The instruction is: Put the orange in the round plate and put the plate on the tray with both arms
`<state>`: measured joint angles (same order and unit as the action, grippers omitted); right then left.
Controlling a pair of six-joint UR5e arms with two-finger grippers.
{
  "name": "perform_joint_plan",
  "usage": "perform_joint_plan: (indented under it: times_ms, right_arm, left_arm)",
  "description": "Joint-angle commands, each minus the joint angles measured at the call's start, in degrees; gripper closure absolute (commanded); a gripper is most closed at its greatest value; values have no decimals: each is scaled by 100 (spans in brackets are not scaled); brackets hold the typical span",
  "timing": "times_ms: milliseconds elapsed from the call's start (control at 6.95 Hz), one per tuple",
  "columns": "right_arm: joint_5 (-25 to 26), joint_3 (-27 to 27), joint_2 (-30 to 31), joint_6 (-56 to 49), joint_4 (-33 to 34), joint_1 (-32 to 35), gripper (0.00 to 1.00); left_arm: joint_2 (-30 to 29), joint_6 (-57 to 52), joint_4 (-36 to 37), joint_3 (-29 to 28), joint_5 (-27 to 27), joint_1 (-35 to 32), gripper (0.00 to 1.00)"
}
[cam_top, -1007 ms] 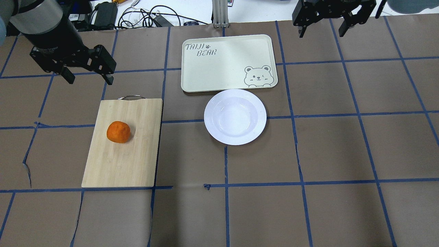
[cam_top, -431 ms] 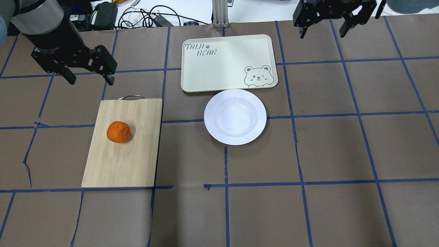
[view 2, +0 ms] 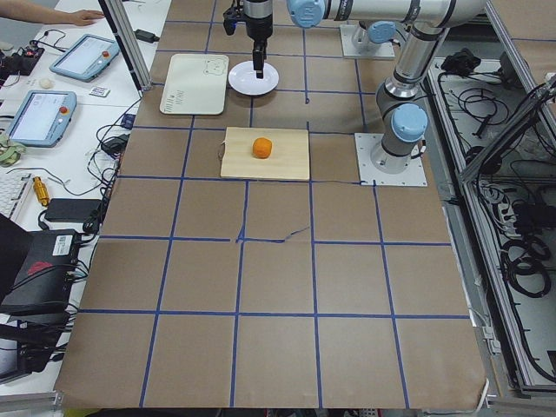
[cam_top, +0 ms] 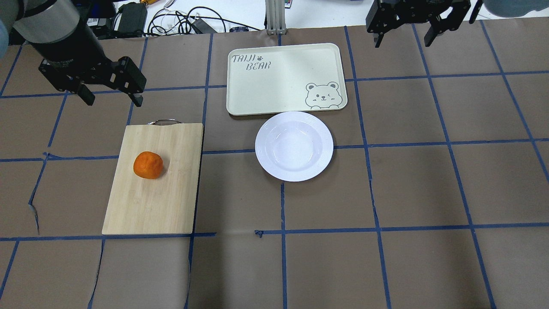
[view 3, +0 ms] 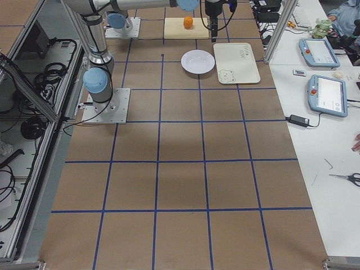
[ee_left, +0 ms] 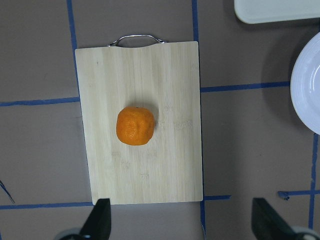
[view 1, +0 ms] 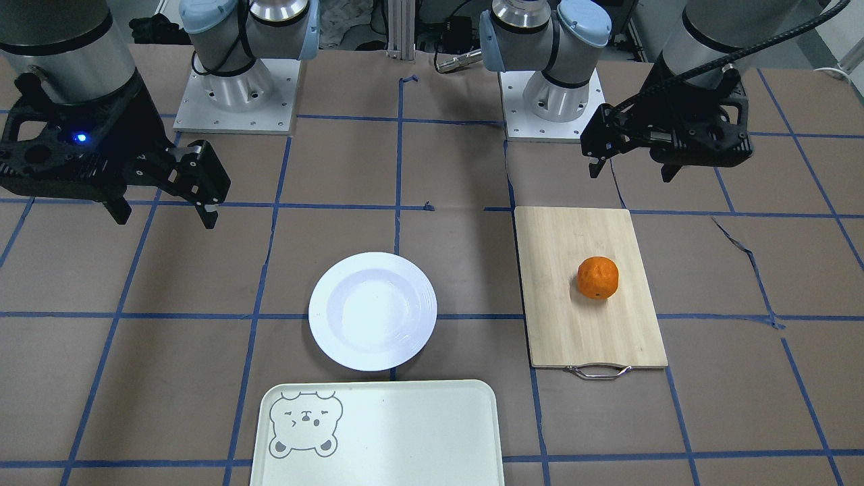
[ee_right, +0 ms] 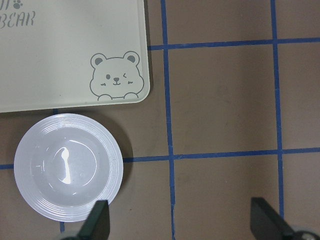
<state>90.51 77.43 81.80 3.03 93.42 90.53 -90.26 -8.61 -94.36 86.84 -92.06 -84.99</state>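
Observation:
The orange lies on a wooden cutting board, and shows at the middle of the left wrist view. The round plate sits empty on the table, just in front of the tray. My left gripper hangs open above the board. To the right of the plate, my right gripper hovers high and open. Neither holds anything.
The board's metal handle points toward the tray side. Cables and power bricks lie past the table's far edge. Brown paper with blue tape lines covers the table.

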Motion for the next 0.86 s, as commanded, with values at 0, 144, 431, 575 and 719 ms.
perform_joint_plan:
  times_ms: [0,144,431,575,719]
  right_arm:
    - [2,0,-24,-30,0,0,0]
    - [2,0,-16,-30,0,0,0]
    - [28,0,-7,-39,0,0,0]
    - [19,0,-15,-48,0,0,0]
    - [11,0,-15,-48,0,0,0]
  left_arm:
    - [0,0,5,0,4,0,0]
    - [-9,0,5,0,4,0,0]
    - [0,0,5,0,4,0,0]
    - [0,0,-4,0,4,0,0]
    - [9,0,-91,0,13,9,0]
